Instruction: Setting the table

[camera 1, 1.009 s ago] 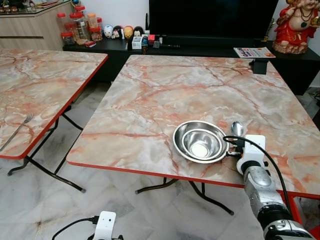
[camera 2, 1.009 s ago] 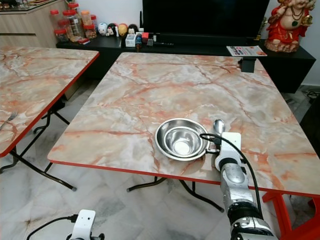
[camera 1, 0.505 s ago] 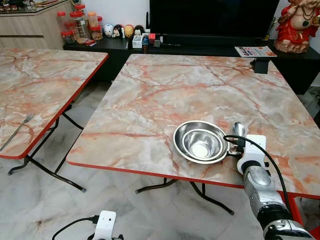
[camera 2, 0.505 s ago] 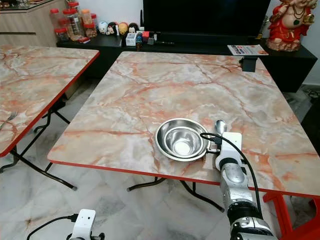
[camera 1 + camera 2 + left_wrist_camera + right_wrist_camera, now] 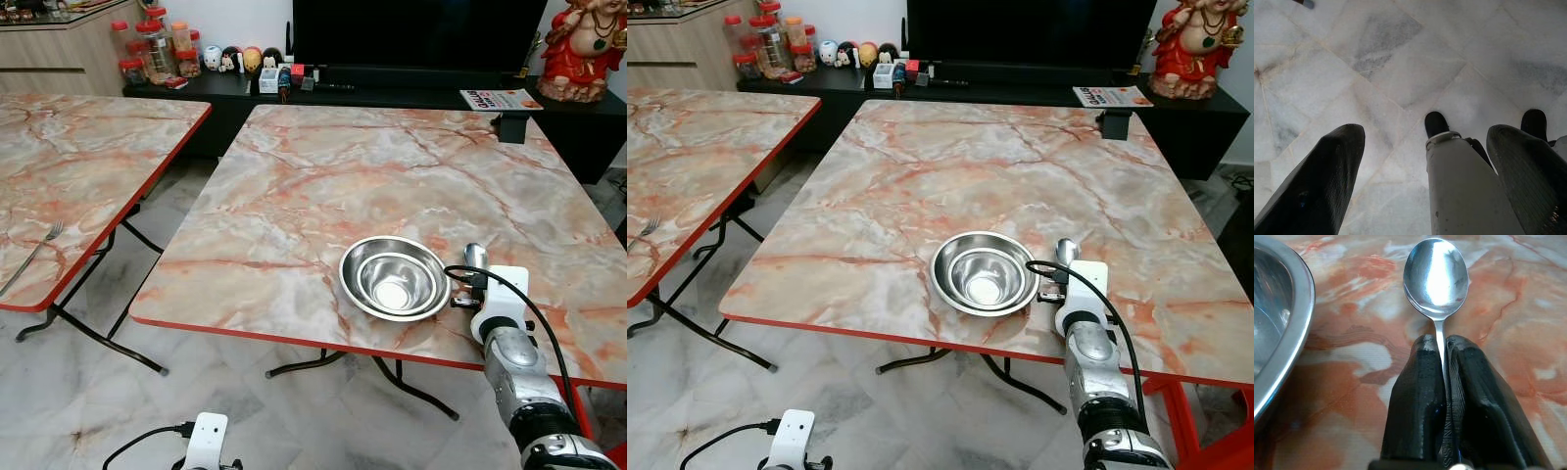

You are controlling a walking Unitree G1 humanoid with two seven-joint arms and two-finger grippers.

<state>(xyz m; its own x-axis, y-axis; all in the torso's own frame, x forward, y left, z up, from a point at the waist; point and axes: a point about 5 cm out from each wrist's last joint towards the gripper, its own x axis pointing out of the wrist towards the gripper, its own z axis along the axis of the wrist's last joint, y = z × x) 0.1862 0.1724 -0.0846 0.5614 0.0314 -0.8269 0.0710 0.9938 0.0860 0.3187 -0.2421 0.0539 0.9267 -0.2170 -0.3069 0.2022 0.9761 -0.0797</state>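
Hanging low over the pale floor tiles [image 5: 1400, 63], the left gripper [image 5: 1425, 161] has its fingers spread apart. On the marble table [image 5: 323, 186] sit two nested steel bowls [image 5: 394, 278] (near the front edge); just right, the right gripper [image 5: 1444, 357] pinches the spoon [image 5: 1436, 274] by its handle.

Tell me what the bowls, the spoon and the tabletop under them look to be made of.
Bowls: polished metal, likely stainless steel, with mirror glints. Spoon, clamped in the right gripper: the same shiny steel look. Tabletop: marble-patterned, probably a printed laminate, given its thin red edge.
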